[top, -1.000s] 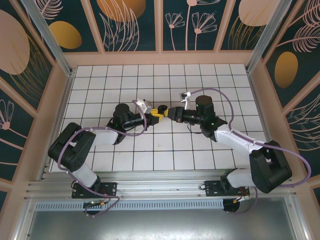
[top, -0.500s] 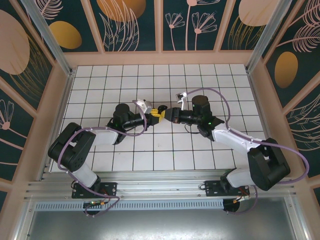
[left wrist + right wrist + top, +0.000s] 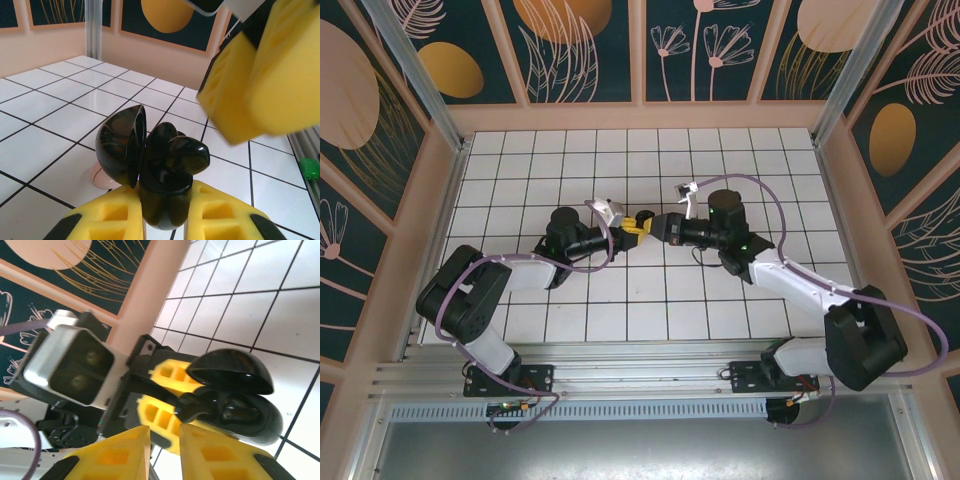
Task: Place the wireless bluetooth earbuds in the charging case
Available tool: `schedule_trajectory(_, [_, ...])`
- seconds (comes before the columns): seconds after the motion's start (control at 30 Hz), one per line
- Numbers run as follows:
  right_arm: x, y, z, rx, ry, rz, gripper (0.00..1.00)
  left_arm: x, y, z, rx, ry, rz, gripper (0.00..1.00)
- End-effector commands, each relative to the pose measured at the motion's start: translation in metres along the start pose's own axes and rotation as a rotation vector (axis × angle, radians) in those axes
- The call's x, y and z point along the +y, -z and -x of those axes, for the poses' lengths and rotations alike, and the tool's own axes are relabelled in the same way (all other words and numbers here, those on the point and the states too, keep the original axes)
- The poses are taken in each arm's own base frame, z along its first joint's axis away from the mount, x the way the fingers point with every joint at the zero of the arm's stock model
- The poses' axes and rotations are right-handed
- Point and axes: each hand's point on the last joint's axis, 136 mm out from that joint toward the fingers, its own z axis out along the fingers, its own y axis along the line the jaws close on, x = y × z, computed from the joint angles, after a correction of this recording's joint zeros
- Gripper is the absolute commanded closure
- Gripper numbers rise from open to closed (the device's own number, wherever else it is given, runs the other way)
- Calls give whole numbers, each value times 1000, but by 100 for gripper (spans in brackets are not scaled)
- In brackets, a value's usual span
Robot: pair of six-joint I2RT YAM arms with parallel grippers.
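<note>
The left hand (image 3: 631, 227) reaches toward the middle of the tiled surface (image 3: 620, 310), its yellow fingers (image 3: 110, 220) clamped on the black charging case (image 3: 155, 165) and holding it well above the tiles. The case's lid (image 3: 120, 145) stands hinged open, and a glossy black earbud (image 3: 187, 154) sits in the base, partly sticking out. Just right of it, nearly touching, the right hand (image 3: 660, 226) faces the case with its yellow fingers (image 3: 215, 455) drawn close together, only a narrow slit between them. I cannot tell whether anything is pinched there.

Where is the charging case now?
The charging case is open mid-table in the top view, clamped in the left gripper, the right gripper close beside it.
</note>
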Motion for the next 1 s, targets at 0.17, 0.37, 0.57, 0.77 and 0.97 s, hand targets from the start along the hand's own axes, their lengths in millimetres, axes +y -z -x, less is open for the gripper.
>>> schedule_trajectory(0.17, [10,1,14,-22,46,6,83,-7,1,22,-40,-49,-27,93])
schedule_trajectory(0.37, [9,-5,15,-11,42,12,86,-7,1,23,-38,-53,-26,93])
schedule_trajectory(0.57, [7,-11,13,1,38,10,87,-7,1,23,-37,-53,-27,93])
schedule_trajectory(0.77, [4,-15,12,11,39,-18,87,-7,1,23,-36,-50,-25,93])
schedule_trajectory(0.97, [-4,-19,11,19,49,-93,87,-7,1,23,-34,-53,-24,94])
